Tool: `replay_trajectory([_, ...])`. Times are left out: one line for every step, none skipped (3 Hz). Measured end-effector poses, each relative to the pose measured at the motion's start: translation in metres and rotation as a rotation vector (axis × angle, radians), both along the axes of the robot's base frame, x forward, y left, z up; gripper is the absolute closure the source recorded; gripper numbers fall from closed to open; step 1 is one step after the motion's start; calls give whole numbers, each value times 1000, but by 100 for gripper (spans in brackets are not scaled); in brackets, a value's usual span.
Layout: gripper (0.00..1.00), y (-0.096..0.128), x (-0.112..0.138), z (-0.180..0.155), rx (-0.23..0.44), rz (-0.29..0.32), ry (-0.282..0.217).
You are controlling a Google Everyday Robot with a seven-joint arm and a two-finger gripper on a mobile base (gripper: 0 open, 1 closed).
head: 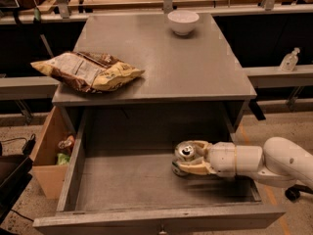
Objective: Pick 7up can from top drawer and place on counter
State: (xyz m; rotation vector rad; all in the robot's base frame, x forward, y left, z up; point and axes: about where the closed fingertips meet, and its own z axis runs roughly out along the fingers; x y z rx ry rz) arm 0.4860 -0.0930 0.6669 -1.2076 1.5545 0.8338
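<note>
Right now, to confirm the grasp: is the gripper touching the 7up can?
Touching. Camera view: gripper fingers press both sides of the 7up can in the top drawer.

- One camera stands high at the near side, looking down and away over the open top drawer (127,185) to the table (195,67).
- It sits close; the gripper (182,156) enters near right, clasping the 7up can (185,152).
</note>
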Motion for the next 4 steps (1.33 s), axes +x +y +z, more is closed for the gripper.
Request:
replay_trajectory([100,2,-3,27,18,27,-15])
replay_trajectory([100,-4,-9,90,68,58,-37])
replay_trajectory([100,-15,-4,172,75,41,-50])
replay_trajectory([100,-22,12,245,52,24,-31])
